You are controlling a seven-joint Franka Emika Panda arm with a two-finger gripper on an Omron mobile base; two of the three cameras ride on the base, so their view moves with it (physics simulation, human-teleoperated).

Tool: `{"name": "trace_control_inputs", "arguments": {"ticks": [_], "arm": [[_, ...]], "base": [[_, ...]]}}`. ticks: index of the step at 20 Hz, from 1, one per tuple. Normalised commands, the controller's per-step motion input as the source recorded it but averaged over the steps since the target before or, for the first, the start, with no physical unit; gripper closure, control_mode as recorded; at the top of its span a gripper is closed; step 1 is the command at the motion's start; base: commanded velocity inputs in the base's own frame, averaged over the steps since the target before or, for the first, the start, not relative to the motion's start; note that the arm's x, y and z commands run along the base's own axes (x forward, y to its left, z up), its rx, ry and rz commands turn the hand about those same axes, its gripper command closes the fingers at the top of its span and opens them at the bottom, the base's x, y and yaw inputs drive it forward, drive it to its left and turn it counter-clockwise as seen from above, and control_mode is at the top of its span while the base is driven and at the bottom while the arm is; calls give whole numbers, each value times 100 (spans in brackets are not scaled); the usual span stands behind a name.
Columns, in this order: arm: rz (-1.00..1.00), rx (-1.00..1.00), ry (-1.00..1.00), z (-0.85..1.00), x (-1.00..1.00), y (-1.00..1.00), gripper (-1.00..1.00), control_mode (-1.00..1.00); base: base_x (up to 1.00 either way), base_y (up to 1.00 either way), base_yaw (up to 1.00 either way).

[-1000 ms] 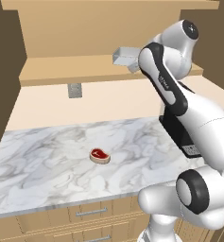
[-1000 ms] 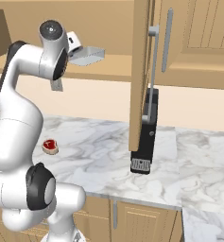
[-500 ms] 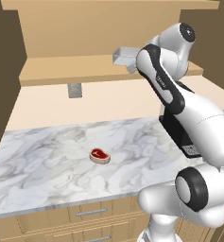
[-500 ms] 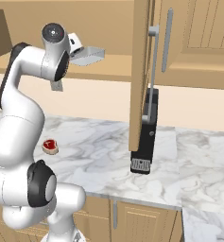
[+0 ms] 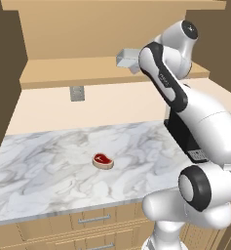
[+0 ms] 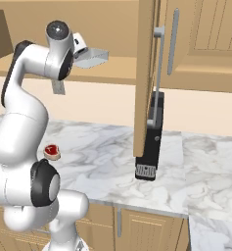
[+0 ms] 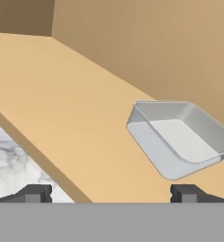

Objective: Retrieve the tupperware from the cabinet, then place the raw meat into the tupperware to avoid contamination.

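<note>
The white arm rises from its base, bends at the elbow and reaches up to the level of the cabinet shelf, its wrist turned toward the shelf. The gripper is spread wide, both dark fingers set far apart just short of the shelf's front edge, holding nothing.

Even, bright rendered light; soft shadows, sharp focus, no glare.

A kitchen: marble counter, light-wood cabinet, drawers below.
</note>
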Motion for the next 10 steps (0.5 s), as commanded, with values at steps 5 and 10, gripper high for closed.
{"name": "trace_control_inputs", "arguments": {"ticks": [5,10], "arm": [[0,0,2,0,20,0,-100,-100],[0,0,0,0,21,0,-100,-100]], "base": [[0,0,0],[0,0,0]]}}
